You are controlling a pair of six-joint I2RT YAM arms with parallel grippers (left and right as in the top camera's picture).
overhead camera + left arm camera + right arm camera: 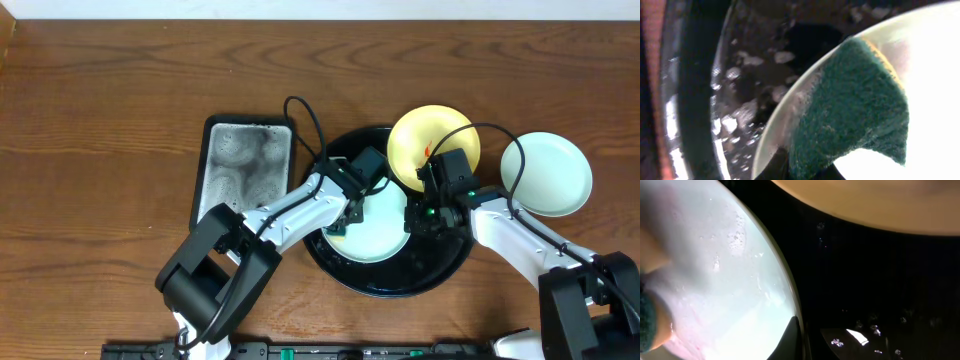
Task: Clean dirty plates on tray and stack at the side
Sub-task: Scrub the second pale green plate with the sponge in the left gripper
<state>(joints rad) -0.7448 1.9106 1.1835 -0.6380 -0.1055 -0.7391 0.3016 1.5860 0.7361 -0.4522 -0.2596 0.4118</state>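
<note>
Wooden table [100, 120] all round, nothing fancy in the background. Biggest thing on it is the round black tray [392, 288] in the middle, wet, with blobs of foam on its floor. Left of that is a grey metal tray [245, 160] with suds in it.

Then the plates. One blue plate [378, 242] lies flat inside the black tray. A yellow plate [450, 135] is propped on the tray's far rim with a red smear [428, 150] on it. The other blue plate [550, 175] sits off to the right on the table, looking clean from above.

Left hand [343, 222] is clenched on a green sponge [855, 110] with a yellow backing, pressed onto the blue plate near its rim. Right hand [437, 205] is at that plate's right edge. Two fingers show in the wrist view, one on each side of the rim, but I can't tell if it's pinching the rim or just resting there.

What could go wrong, imo: everything's soapy, so a hard scrub could skate the plate across the tray if the right hand isn't really bracing it. The yellow plate is also tilted just beside the right arm, so a bump could tip it off the rim.

No brand, label or writing I can read anywhere.
</note>
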